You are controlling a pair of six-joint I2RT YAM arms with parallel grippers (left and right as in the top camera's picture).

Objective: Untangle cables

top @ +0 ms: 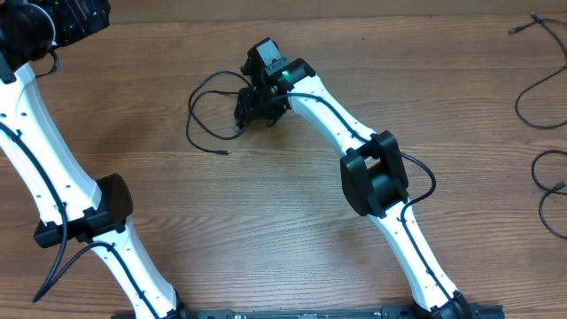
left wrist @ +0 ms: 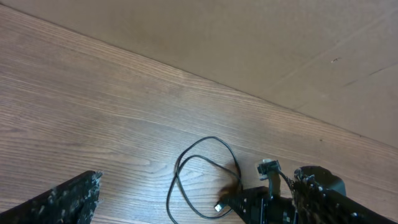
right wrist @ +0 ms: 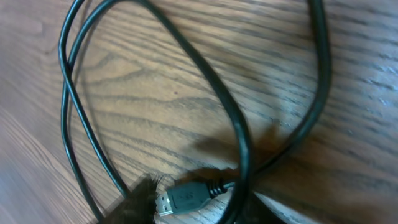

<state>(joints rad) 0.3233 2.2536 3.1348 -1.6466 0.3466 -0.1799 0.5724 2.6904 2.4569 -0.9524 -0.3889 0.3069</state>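
Observation:
A thin black cable (top: 202, 113) lies in a loose loop on the wooden table, left of my right gripper (top: 251, 108). In the right wrist view its USB plug (right wrist: 186, 198) and a crossing strand (right wrist: 241, 155) sit between the fingers of my right gripper (right wrist: 199, 210). The dark left finger (right wrist: 138, 204) touches the plug's tip, and the jaws are still closing in on the cable. My left gripper (top: 66, 18) hangs at the far left corner, open and away from the cable. One of its fingers (left wrist: 65, 200) shows at the bottom left of its own view, which also shows the loop (left wrist: 205, 177).
Two more black cables lie at the right edge, one (top: 532, 80) at the back and another (top: 551, 190) nearer. The right arm's elbow (top: 376, 173) stands mid-table. A brown wall (left wrist: 249, 43) rises behind the table's far edge.

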